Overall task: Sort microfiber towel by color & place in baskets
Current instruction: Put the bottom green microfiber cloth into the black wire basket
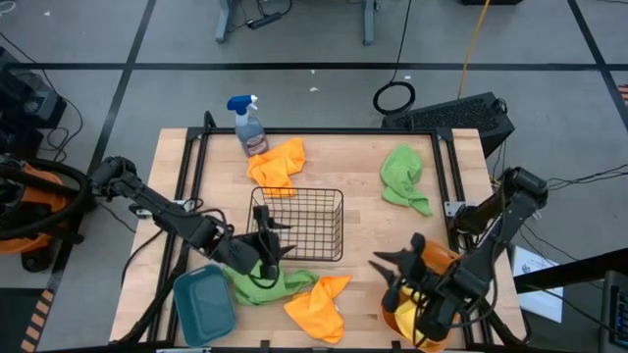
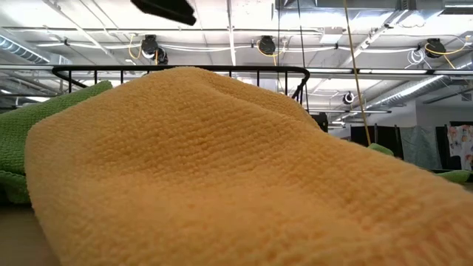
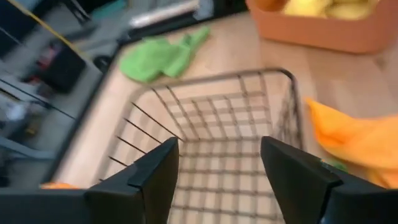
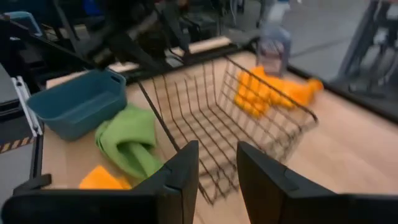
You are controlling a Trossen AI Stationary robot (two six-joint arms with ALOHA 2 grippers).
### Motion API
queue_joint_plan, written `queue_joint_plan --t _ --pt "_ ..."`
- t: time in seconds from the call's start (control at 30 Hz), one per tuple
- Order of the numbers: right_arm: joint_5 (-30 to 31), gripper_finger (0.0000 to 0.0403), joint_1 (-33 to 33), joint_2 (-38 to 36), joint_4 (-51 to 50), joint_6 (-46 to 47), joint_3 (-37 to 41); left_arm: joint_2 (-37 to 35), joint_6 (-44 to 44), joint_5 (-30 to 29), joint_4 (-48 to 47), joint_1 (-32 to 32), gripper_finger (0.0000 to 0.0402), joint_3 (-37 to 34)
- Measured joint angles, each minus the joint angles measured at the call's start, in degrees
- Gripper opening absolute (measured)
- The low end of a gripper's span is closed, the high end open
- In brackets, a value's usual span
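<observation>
A black wire basket (image 1: 306, 224) stands mid-table. The teal tub (image 1: 204, 306) sits at the near left. The orange tub (image 1: 439, 257), at the near right, holds a yellow towel (image 1: 402, 319). Orange towels lie by the far edge (image 1: 278, 163) and near the front (image 1: 319, 307). Green towels (image 1: 263, 285) lie at the far right (image 1: 404, 178) and in front of the basket. My left gripper (image 1: 271, 245) (image 3: 217, 155) hovers open at the basket's near left corner. My right gripper (image 1: 385, 267) (image 4: 217, 158) is open with a narrow gap, right of the basket, pointing at it.
A blue-capped spray bottle (image 1: 247, 124) stands at the far edge beside the orange towel. A black frame (image 1: 324, 131) runs around the table top. In the low view the near orange towel (image 2: 222, 170) fills the picture, with the basket's rim (image 2: 185, 69) behind it.
</observation>
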State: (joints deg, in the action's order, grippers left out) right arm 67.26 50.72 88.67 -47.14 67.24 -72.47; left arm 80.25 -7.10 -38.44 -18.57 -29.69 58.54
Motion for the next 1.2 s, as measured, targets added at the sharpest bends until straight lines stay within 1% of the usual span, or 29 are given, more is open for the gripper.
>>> queue_joint_plan --t 0.13,0.2,0.27,0.43,0.6,0.7,0.93,1.03,1.1,1.2 --pt "-0.07 0.0100 -1.58 2.37 9.42 -11.31 0.02 0.00 -6.54 4.88 -3.28 -2.29 0.0212 0.00" --pt "-0.02 0.0100 -2.12 3.63 12.65 -14.77 0.02 0.04 -9.27 8.07 -4.95 -4.71 0.0206 0.00" --pt "-0.11 0.0100 -2.43 5.01 14.09 -16.97 0.02 0.88 -11.72 9.78 -5.41 -7.28 0.0202 0.00" --pt "0.14 0.0100 -3.15 7.98 14.52 -18.89 0.02 4.16 -15.91 9.91 -6.86 -13.32 0.0200 -0.04" --pt "0.18 0.0100 -3.80 9.42 15.09 -19.22 0.04 7.94 -19.80 9.78 -7.34 -16.52 0.0201 -0.07" --pt "0.14 0.0100 -3.85 9.70 15.81 -21.13 0.04 9.96 -22.29 9.67 -7.56 -17.24 0.0215 -0.07" --pt "0.16 0.0100 -4.36 9.70 15.75 -24.42 0.04 13.85 -25.50 8.32 -7.47 -17.09 0.0283 -0.07" --pt "-0.02 0.0100 -4.67 9.70 15.74 -25.54 0.04 15.29 -26.28 7.59 -7.51 -16.79 0.0306 -0.07" --pt "-0.02 0.0100 -4.70 9.70 15.72 -26.42 0.04 16.07 -27.16 7.10 -7.49 -16.53 0.0313 -0.07" --pt "-0.02 0.0100 -5.02 9.70 15.72 -27.70 0.04 17.16 -29.12 6.77 -7.98 -15.91 0.0310 -0.07"
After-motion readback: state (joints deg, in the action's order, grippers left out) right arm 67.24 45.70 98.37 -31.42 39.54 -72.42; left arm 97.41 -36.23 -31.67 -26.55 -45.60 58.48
